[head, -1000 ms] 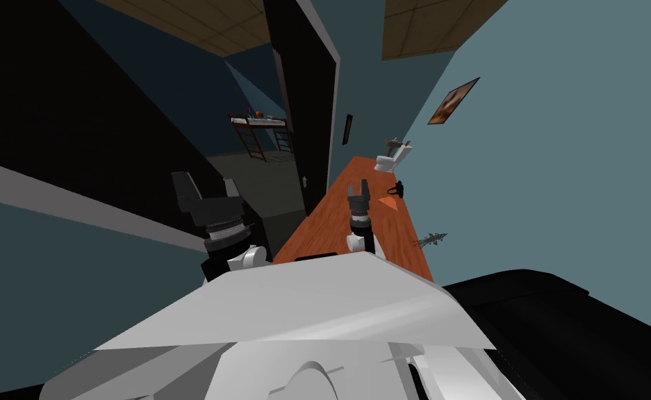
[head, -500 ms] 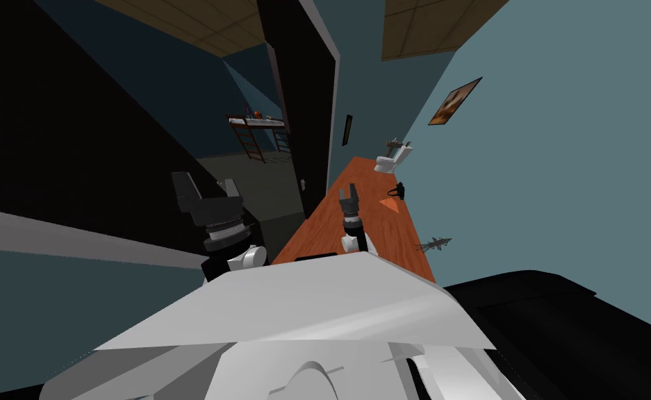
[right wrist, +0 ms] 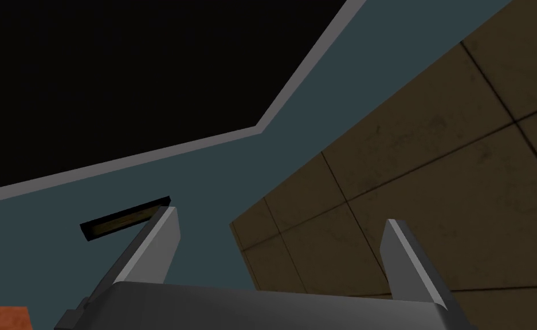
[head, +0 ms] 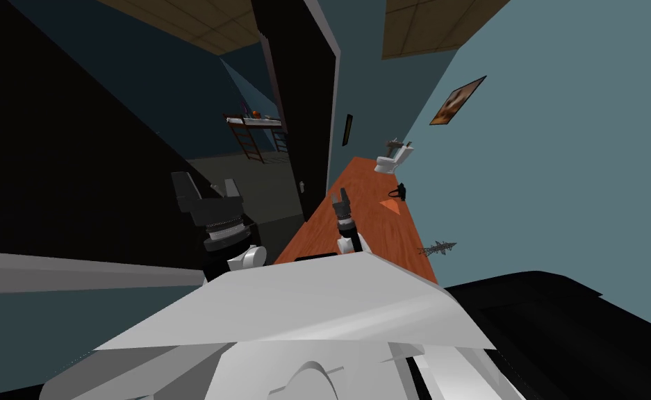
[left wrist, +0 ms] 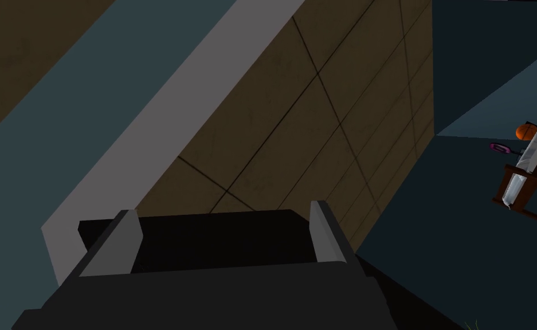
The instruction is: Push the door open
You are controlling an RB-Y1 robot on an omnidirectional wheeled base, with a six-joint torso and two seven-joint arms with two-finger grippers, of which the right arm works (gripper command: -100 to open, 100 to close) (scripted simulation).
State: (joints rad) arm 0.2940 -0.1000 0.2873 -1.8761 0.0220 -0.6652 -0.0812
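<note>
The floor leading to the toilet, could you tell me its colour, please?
The floor is orange-brown, best seen in the head view.

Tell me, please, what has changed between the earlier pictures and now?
The right gripper has swung left over the orange floor toward the black door. The grey trim on my left has slid down the head view, likely my own move forward. The left gripper kept its place; both stay open.
</note>
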